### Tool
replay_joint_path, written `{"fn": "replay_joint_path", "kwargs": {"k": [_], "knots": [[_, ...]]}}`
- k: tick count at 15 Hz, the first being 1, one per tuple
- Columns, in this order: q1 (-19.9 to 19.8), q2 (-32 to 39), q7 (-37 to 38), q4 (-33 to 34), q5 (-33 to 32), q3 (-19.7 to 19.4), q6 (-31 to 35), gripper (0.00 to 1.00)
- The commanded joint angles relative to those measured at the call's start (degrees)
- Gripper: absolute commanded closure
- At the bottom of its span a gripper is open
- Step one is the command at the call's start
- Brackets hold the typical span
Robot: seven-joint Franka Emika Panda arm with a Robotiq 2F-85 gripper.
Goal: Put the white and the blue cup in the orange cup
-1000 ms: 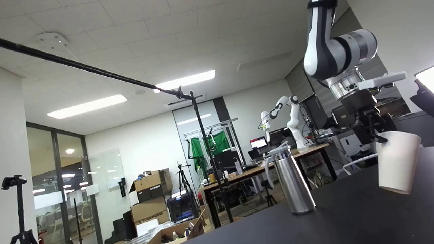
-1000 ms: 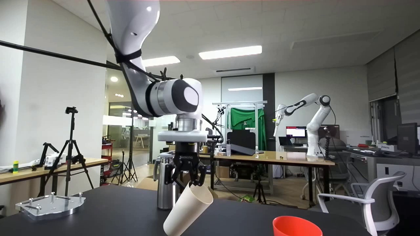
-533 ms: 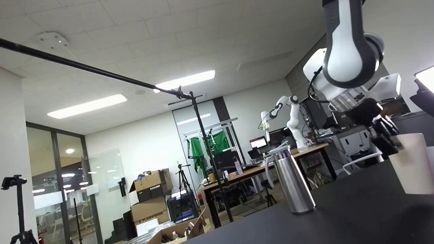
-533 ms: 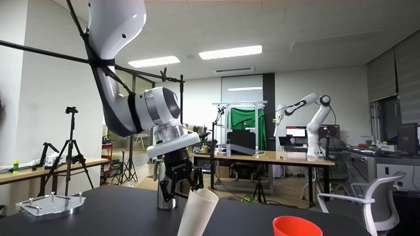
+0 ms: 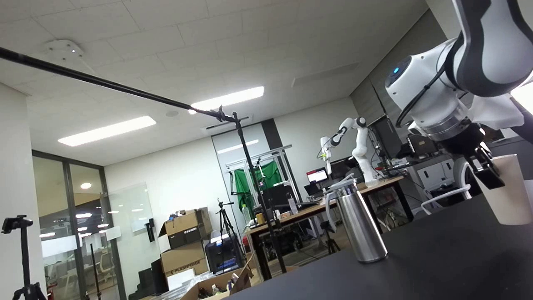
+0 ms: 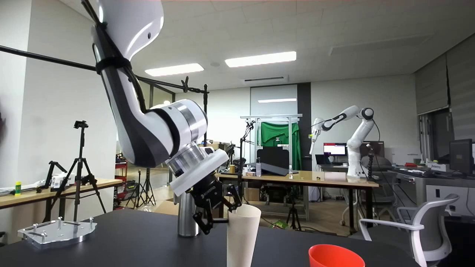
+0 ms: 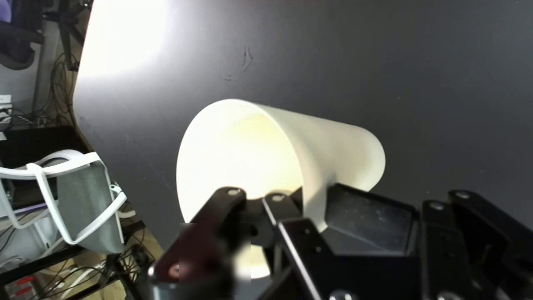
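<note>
My gripper (image 7: pixel 314 206) is shut on the white cup (image 7: pixel 347 146), pinching its wall at the rim with one finger inside the mouth and one outside. The white cup (image 6: pixel 243 235) hangs close to upright in an exterior view, leaning slightly, and its lower end runs out of the picture. Another exterior view has the gripper (image 5: pixel 491 175) and the white cup (image 5: pixel 510 196) above the black table near the right edge. The orange cup (image 6: pixel 335 256), reddish and mouth up, shows only its upper part to the right of the white cup. The blue cup is hidden or out of view.
A steel jug (image 5: pixel 361 227) stands on the black table (image 5: pixel 424 266), behind the gripper in an exterior view. A metal plate with short posts (image 6: pixel 57 234) lies at the table's left. A grey chair (image 6: pixel 426 226) stands beyond the table's edge.
The wrist has tilted, and the white cup has swung from a strong slant to nearly upright. In an exterior view it has shifted right, nearer the orange cup. The grip on its rim stays.
</note>
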Motion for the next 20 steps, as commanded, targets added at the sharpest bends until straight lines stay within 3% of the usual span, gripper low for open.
{"fn": "replay_joint_path", "kwargs": {"k": [1, 3, 7, 8, 11, 15, 20], "knots": [[1.7, -1.5, 8.8, -0.9, -7.4, -1.9, -1.0, 1.0], [1.0, -3.2, 7.0, -1.2, -4.1, -1.4, -2.2, 1.0], [-0.5, -8.4, -3.6, -1.3, 10.6, -0.3, -5.4, 1.0], [-7.2, -10.2, -4.3, -0.5, 11.1, 6.5, -8.0, 1.0], [-11.6, -13.3, -8.2, 1.5, 16.3, 10.7, -11.8, 1.0], [-16.2, -15.5, -11.3, 4.9, 19.6, 14.4, -15.7, 1.0], [-19.6, -15.3, -12.5, 9.5, 19.7, 15.6, -20.6, 1.0]]}}
